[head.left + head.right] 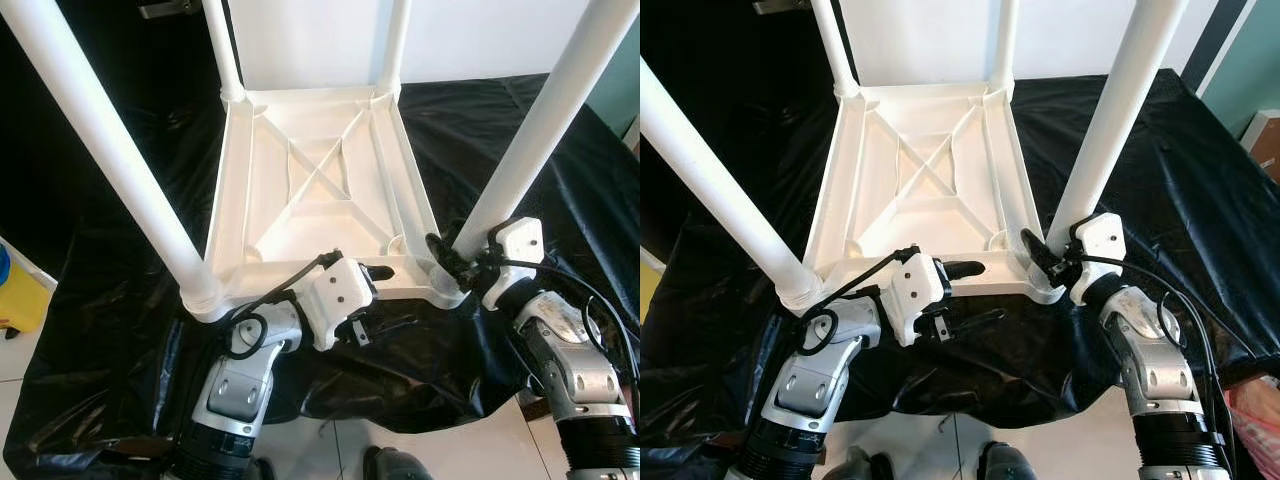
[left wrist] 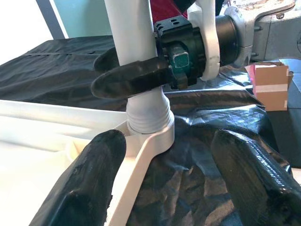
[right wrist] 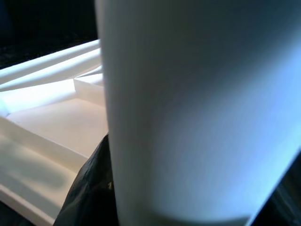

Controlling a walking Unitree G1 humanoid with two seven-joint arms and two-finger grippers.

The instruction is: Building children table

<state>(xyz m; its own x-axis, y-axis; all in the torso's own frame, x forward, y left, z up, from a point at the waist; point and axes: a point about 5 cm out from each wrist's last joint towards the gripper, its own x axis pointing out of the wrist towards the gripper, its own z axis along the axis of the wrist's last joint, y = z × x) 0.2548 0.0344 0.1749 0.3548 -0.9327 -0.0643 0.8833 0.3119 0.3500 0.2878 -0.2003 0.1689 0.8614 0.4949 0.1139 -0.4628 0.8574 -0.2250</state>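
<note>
White plastic table w/ white legs; black sheet beneath; yellow bin.

Both silver arms reach forward and up from the lower edge of the head views, elbows bent. The left arm angles inward, its white wrist housing turned toward the right arm, and the left tool holds its two black fingers spread wide apart, nothing between them. The right arm rises more steeply, wrist tipped inward, and the right tool has its black fingers closed around a white table leg just above its base.
</note>
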